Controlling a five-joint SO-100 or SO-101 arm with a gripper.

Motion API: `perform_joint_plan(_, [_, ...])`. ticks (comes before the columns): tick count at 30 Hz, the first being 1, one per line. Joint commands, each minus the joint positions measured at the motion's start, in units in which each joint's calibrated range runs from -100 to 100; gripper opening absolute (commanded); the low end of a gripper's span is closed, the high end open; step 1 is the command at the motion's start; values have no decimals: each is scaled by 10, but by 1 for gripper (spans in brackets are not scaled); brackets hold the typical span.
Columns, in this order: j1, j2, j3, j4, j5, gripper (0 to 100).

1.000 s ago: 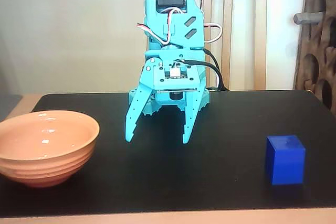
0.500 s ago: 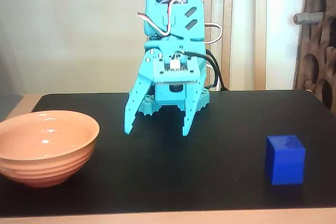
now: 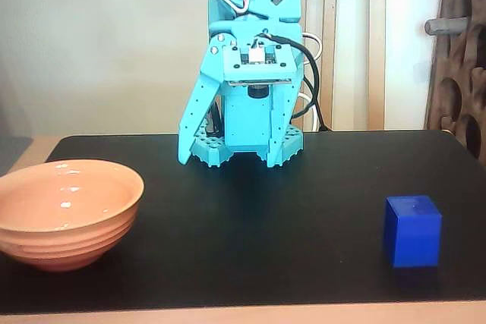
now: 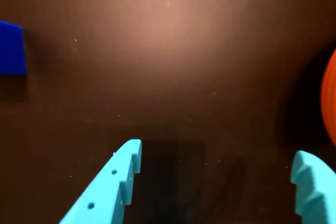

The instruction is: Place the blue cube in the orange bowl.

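**Cube not yet picked up – arm raised, jaws apart and empty**

Fixed view, looking across a black tabletop (image 3: pixel 250 218) toward a turquoise robot arm (image 3: pixel 250 43) at the back centre. The gripper (image 3: pixel 228 162) hangs above the mat with its two toothed fingers spread wide; nothing is between them. The wrist view confirms it: one fingertip sits at bottom left of centre, the other at the bottom right corner, w/ bare dark mat in the gap.

Progress: judging from how things lie, none of the task is done. The blue cube (image 3: pixel 412 231) sits flat on the mat at the front right of the fixed view, well apart from the gripper. The orange bowl (image 3: pixel 67 210) stands upright at the front left, partly cut off by the frame edge; its inside looks empty apart from glare spots. What's left – reach over to the cube, close on it, lift, carry across the table, release over the bowl.

In the wrist view the sides swap: the blue cube (image 4: pixel 12 48) is clipped at the left edge, and a sliver of the orange bowl (image 4: pixel 329 103) shows at the right edge.

Orientation: being a cube, it has no long axis. It rests on one face, top level, w/ one side face turned approx. square to the fixed camera and only a thin strip of the left side visible.
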Motion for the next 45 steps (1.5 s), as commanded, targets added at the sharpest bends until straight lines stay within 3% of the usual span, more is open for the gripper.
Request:
perform_joint_plan(1, [-9, 49, -114, -17, -1, 33])
perform_joint_plan(20, [-37, 261, -343, -19, -32, 33])
perform_joint_plan(45, [-211, 364, -337, -63, -109, 33])
